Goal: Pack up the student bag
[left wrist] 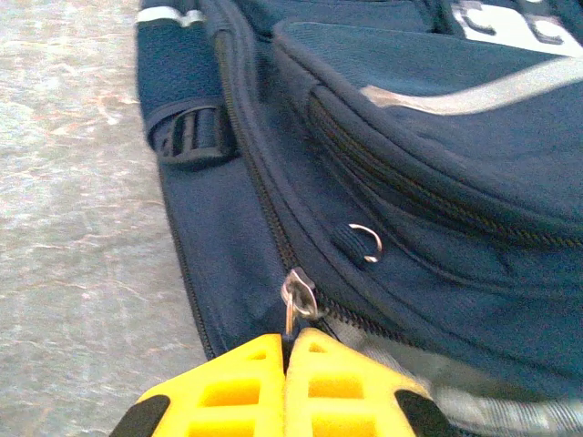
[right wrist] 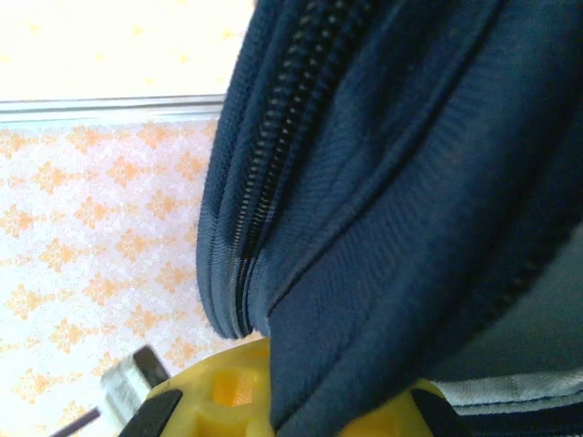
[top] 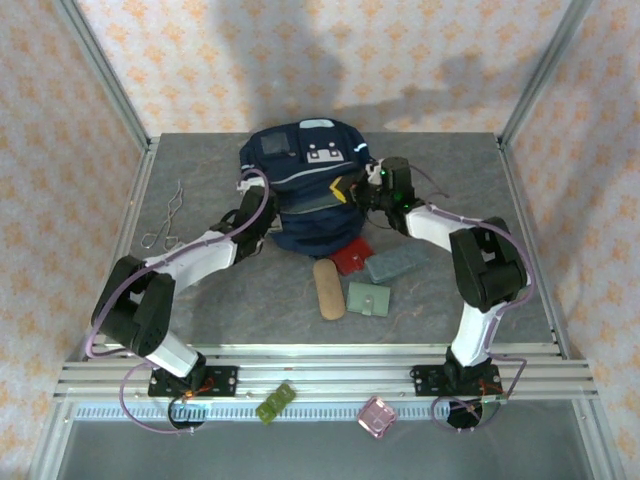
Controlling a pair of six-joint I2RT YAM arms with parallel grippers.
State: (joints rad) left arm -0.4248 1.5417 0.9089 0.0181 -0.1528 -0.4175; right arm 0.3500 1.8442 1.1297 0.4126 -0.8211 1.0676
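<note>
Top external: grey table (top: pixel 450 290), patterned walls (top: pixel 200 60) (left tool (left wrist: pixel 288 350) pinches zipper pull (left wrist: pixel 297 296); right tool (right wrist: pixel 310 401), student bag (top: pixel 300 190)).

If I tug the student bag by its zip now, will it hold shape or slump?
Likely floppy: the student bag is soft fabric, folding where the right hand pinches it. It will probably drag rather than tip, lying low and wide. The small metal zip pull in the left hand may slip.
</note>
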